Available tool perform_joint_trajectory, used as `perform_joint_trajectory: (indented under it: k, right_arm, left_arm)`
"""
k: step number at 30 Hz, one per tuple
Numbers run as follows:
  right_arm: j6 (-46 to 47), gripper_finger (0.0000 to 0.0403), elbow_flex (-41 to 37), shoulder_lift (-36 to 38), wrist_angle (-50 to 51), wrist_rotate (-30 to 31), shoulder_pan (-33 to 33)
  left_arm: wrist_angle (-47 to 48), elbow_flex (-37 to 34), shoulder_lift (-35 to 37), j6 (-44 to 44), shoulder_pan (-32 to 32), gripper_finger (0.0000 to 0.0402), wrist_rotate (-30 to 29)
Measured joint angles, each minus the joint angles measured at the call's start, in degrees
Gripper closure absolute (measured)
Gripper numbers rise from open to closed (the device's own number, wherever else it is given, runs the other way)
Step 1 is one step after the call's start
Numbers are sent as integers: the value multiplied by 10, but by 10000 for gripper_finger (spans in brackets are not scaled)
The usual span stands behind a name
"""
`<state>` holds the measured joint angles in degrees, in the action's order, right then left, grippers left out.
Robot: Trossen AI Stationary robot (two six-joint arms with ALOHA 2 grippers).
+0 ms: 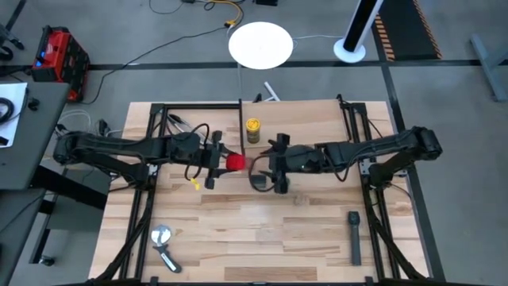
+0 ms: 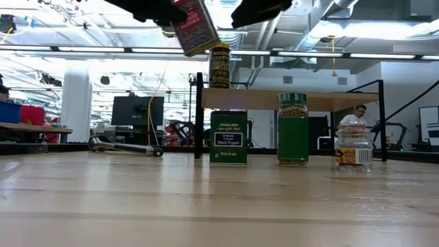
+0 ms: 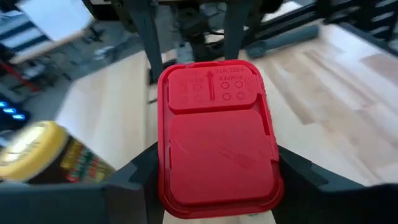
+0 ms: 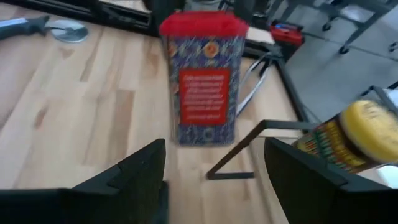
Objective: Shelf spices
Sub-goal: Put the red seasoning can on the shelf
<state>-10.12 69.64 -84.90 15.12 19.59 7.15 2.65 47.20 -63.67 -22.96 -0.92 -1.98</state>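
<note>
Red tin [image 3: 217, 137] between left tool [image 3: 214, 177] fingers

Both arms are dark, near-black, built of jointed tubular links with chunkier housings near the wrists. The left claw [image 1: 216, 161] and right claw [image 1: 270, 165] have flat, angular black fingers [image 4: 134, 171] (matte, blocky). Black cables loop along the left arm.

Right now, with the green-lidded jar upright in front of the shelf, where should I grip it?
Probably the green-lidded jar's round body below the lid, coming in level from the front: the shelf panel sits behind it, and gaps to the pepper tin and small clear jar leave finger room.
</note>
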Motion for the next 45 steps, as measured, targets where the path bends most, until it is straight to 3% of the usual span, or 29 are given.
perform_joint_trajectory:
  k: [6, 10, 31, 34, 39, 45]
  right_arm:
    - [-23, 126, 1, 0, -18, -6, -9]
    - [-29, 126, 1, -4, -34, -29, -9]
    - [-89, 128, 1, -26, -121, -32, -15]
    - [-99, 144, 0, -26, -129, -35, -15]
    - [-97, 212, 0, -26, -134, -62, -19]
    - [-85, 214, 0, -26, -136, -67, -20]
  left_arm:
    - [-35, 0, -2, -15, 1, 213, -26]
    - [-54, 0, -2, -17, 1, 213, -26]
    - [-70, 0, -2, -27, 27, 213, -19]
    - [-73, 0, -2, -27, 27, 213, -18]
    - [-72, 0, -1, -25, 27, 213, -17]
    - [-77, 0, -1, -22, 33, 213, -16]
